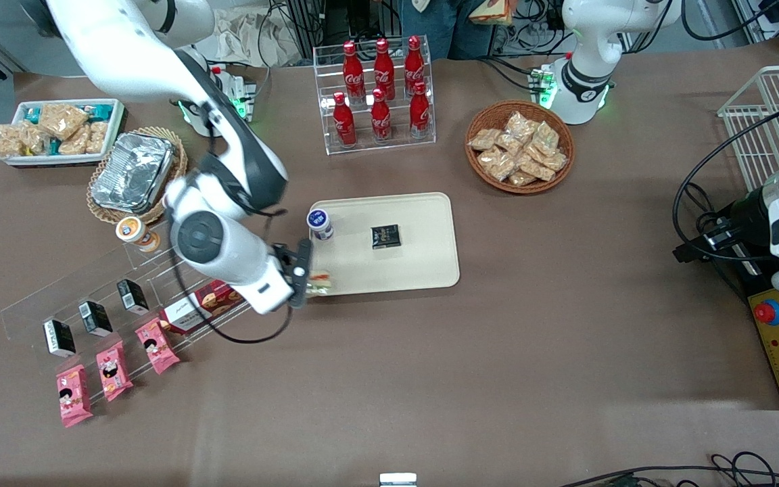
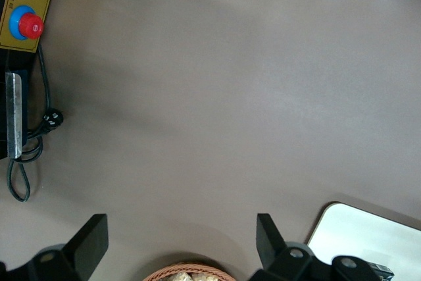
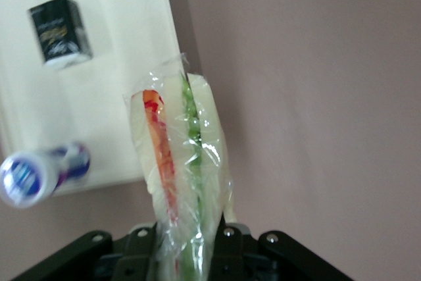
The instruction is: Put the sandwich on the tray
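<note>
I read the front view from its left edge: a small white tray of snack bags (image 1: 58, 132) sits at upper left on the brown worktop (image 1: 498, 379), with a foil container (image 1: 134, 172) in a wicker basket just below it, and three pink snack packets (image 1: 113, 368) lie in a row at lower left. Near the middle my hand (image 1: 310, 279) hangs at the lower-left corner of the cream tray (image 1: 416, 264), its fingers clamped on the sandwich (image 1: 320, 282), which I see held above that corner with the wrapped end sticking out over the rim. On the tray stand a small bottle with a blue-and-white cap (image 1: 320, 224) and a black box (image 1: 385, 237). At upper right is a basket of snack bags (image 1: 519, 147).
</note>
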